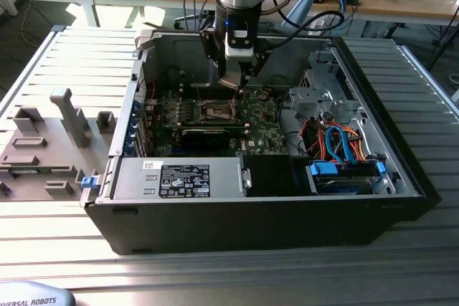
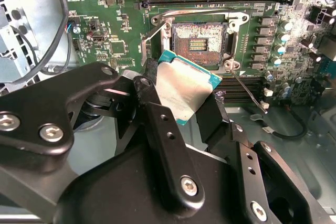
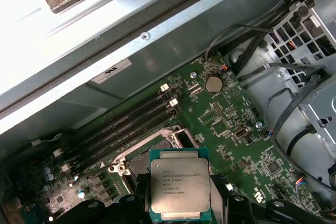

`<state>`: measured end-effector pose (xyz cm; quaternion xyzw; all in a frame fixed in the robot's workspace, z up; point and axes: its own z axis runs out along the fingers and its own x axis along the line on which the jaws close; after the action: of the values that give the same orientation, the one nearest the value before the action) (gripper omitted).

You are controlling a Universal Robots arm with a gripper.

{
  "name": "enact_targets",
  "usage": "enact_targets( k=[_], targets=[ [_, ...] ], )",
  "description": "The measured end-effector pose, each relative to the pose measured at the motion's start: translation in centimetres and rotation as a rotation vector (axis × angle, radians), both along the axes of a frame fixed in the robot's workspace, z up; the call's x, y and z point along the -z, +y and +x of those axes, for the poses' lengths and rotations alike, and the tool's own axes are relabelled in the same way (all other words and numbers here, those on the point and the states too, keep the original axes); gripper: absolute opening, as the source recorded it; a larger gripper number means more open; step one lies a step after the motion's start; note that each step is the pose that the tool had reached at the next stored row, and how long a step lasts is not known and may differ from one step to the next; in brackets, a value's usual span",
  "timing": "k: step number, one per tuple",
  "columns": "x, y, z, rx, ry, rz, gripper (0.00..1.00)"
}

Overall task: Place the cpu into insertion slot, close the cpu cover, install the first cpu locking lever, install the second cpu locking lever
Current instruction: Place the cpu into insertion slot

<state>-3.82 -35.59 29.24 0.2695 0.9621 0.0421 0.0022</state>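
Note:
My gripper [image 1: 235, 80] is shut on the cpu [image 2: 184, 90], a small square chip with a silver top and green edge. Black fingers [image 2: 149, 98] clamp two opposite sides of it. The chip hangs tilted just above and beside the insertion slot [image 2: 198, 38], a dark square socket with bare contacts on the green motherboard. In the first wrist view the cpu [image 3: 178, 188] covers part of the insertion slot [image 3: 137, 163]. A thin wire locking lever [image 2: 248, 92] juts out from one socket corner. I cannot tell the cpu cover apart from the socket's metal frame.
The motherboard lies inside an open black computer case [image 1: 401, 177]. Memory slots [image 3: 131, 124] run along one side of the socket. A drive cage with blue and orange cables [image 1: 344, 145] fills the exterior view's right. A grey fixture block [image 1: 72, 116] stands outside the case.

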Motion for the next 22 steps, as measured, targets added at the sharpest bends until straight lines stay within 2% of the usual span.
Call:
enact_targets(
  k=[22],
  targets=[
    [0.10,0.00,0.00,0.014,0.0000,0.0000,0.54]
  ],
)
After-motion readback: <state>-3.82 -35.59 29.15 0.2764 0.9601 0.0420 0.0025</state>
